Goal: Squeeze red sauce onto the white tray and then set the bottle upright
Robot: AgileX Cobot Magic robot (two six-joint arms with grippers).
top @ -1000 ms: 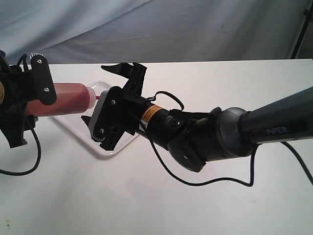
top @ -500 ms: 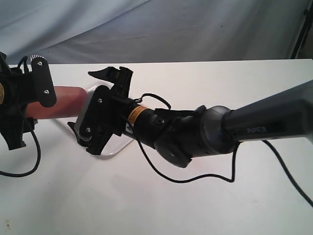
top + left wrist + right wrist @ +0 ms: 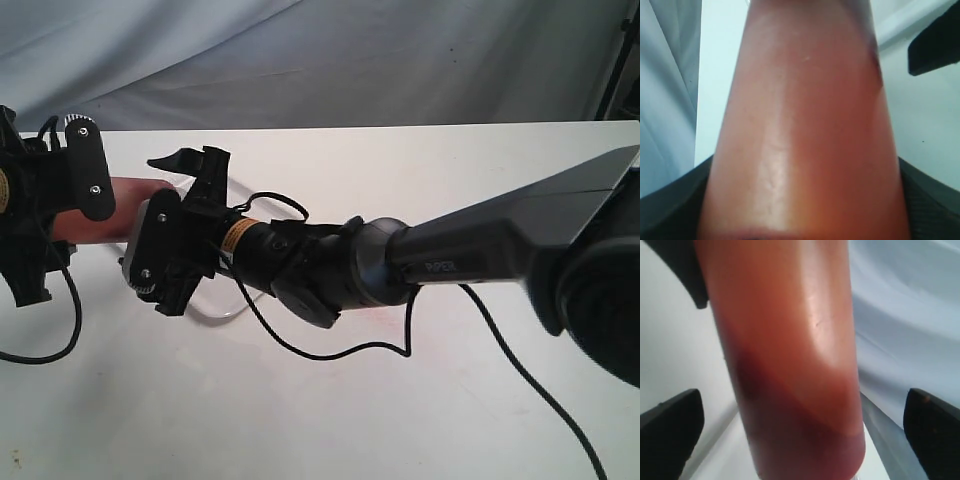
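The bottle (image 3: 125, 192) lies level above the table's left side, with my left gripper (image 3: 88, 205) shut on its body; it fills the left wrist view (image 3: 800, 125). My right gripper (image 3: 157, 232) is open and straddles the bottle's front part, one finger above (image 3: 185, 160) and one below. In the right wrist view the bottle (image 3: 790, 340) stands between the two dark fingertips (image 3: 670, 425) with a gap on each side. The red sauce (image 3: 790, 440) shows as a darker band through the plastic. The nozzle is hidden. Only parts of the white tray show behind the right gripper.
The white table (image 3: 330, 400) runs to the right and front. Black cables (image 3: 350, 350) (image 3: 40, 350) loop from the right arm and from the left arm. A blue-grey cloth (image 3: 350, 60) hangs behind. A dark stand leg (image 3: 620, 60) is at the far right.
My right arm has moved left, and its open jaws have slid over the bottle's front, covering the nozzle and most of the tray. The left gripper and bottle have stayed put.
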